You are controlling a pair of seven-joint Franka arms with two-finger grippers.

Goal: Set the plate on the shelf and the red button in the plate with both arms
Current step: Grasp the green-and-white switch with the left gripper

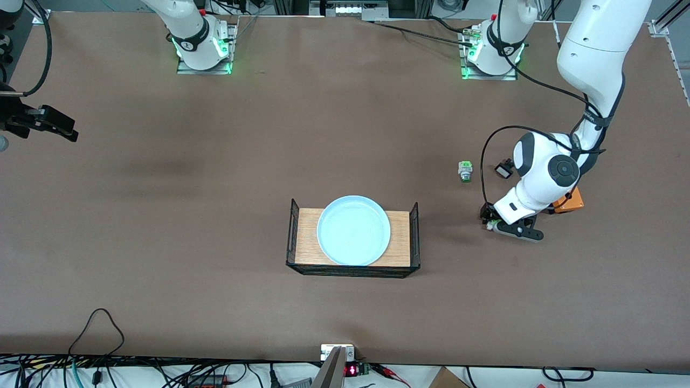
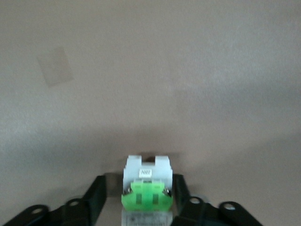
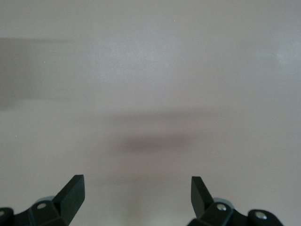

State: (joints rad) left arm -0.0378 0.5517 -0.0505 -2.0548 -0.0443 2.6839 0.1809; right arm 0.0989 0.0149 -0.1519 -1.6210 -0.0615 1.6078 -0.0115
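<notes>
The pale blue plate [image 1: 353, 230] lies on a wooden tray [image 1: 307, 237] with black wire ends at the middle of the table. At the left arm's end my left gripper [image 1: 489, 220] [image 2: 139, 182] is low over the table and straddles the red button [image 1: 490, 227] [image 2: 147, 170]. I see the button's whitish body and green block; its red cap is hidden. One finger touches the body, and a gap remains at the other finger [image 2: 96, 193]. My right gripper [image 1: 67, 129] [image 3: 137, 188] hangs open and holds nothing over bare table at the right arm's end.
A green-capped switch [image 1: 465, 171] and a small black part [image 1: 504, 170] lie farther from the front camera than the left gripper. An orange box [image 1: 570, 202] sits beside the left wrist, partly covered by it. Cables run along the table's front edge.
</notes>
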